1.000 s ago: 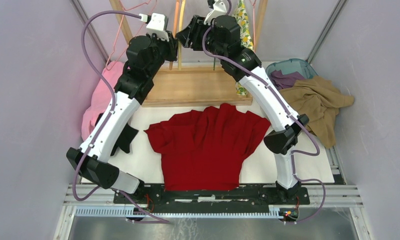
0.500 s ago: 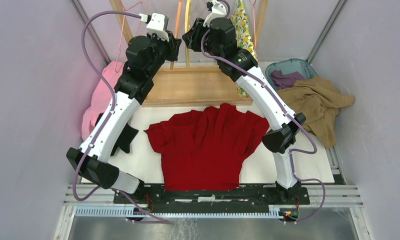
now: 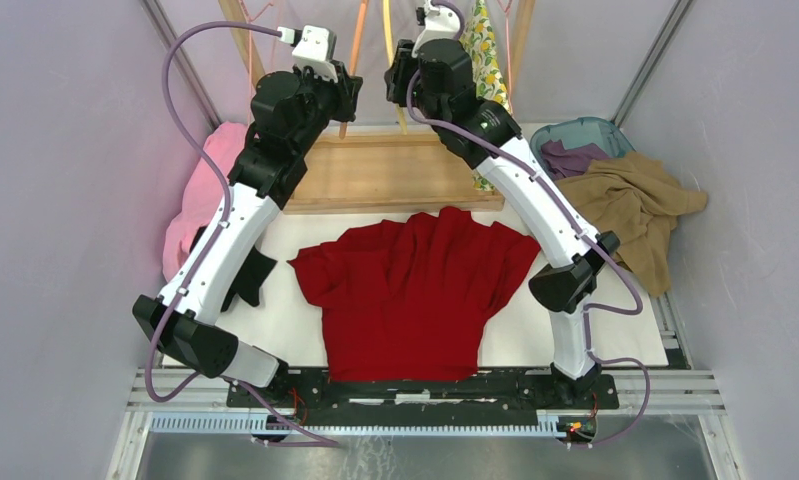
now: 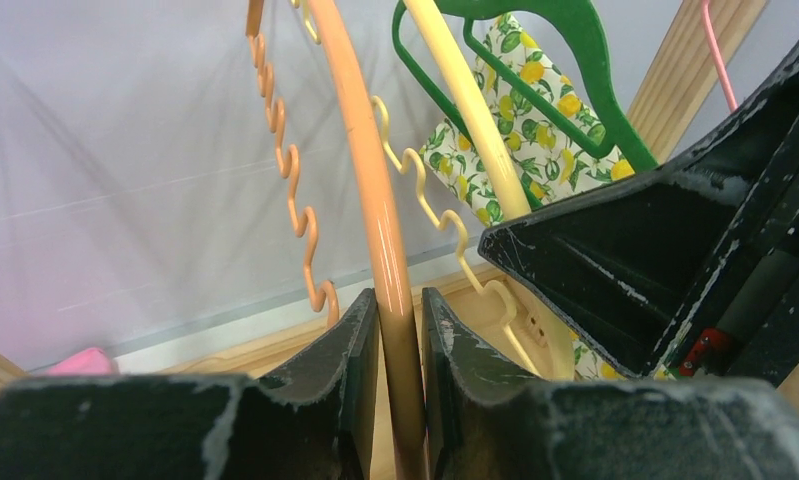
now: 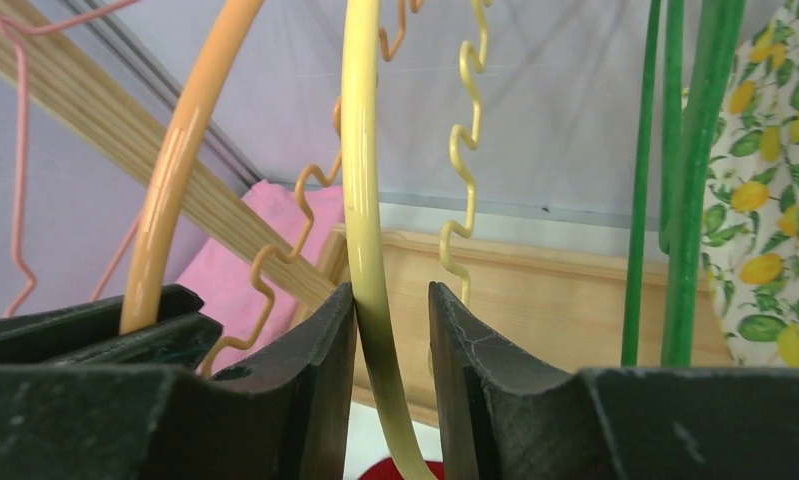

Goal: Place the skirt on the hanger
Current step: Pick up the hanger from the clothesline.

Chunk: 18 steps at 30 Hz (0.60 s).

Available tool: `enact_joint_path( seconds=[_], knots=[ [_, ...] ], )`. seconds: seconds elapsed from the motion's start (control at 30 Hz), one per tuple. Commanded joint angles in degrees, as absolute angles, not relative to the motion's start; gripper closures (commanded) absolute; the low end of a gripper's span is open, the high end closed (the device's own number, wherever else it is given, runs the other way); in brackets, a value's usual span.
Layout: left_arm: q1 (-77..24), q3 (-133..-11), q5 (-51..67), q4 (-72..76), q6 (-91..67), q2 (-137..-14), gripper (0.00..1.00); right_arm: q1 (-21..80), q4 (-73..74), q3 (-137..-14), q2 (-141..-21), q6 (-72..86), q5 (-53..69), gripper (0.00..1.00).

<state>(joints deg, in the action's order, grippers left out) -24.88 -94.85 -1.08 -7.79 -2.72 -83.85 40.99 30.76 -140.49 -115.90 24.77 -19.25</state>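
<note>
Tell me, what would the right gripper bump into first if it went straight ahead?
The pale yellow hanger: its bar stands between the right gripper's fingers. Behind it probably comes the grey back wall, though depth is unclear.

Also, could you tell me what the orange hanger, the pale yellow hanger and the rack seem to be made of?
Orange hanger: probably glossy plastic or coated metal; a bright highlight runs along its smooth bar. Pale yellow hanger: likewise smooth, with duller sheen. Rack: bare light wood, matt, with visible grain.
</note>
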Motion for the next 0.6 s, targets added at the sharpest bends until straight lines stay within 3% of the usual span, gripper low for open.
enact_joint_path(
  seconds=[0.0, 0.17, 0.33, 0.57],
  knots=[
    [-25.2, -95.2, 0.0, -4.6, -4.4, -83.5, 0.71, 42.5, 34.0, -140.4, -113.5, 19.4, -27.5, 0.62],
    [-25.2, -95.2, 0.0, -4.5, -4.6, -83.5, 0.71, 43.0, 35.0, -141.0, -114.0, 17.3, -30.1, 0.67],
    [-25.2, -95.2, -0.1, -4.6, -4.7, -83.5, 0.71, 43.1, 32.0, -138.9, -112.8, 16.5, -28.0, 0.97],
    [-25.2, -95.6, -0.6, -4.9, -4.4, -83.6, 0.71, 43.1, 26.5, -138.0, -110.5, 15.2, -19.8, 0.99]
  ],
)
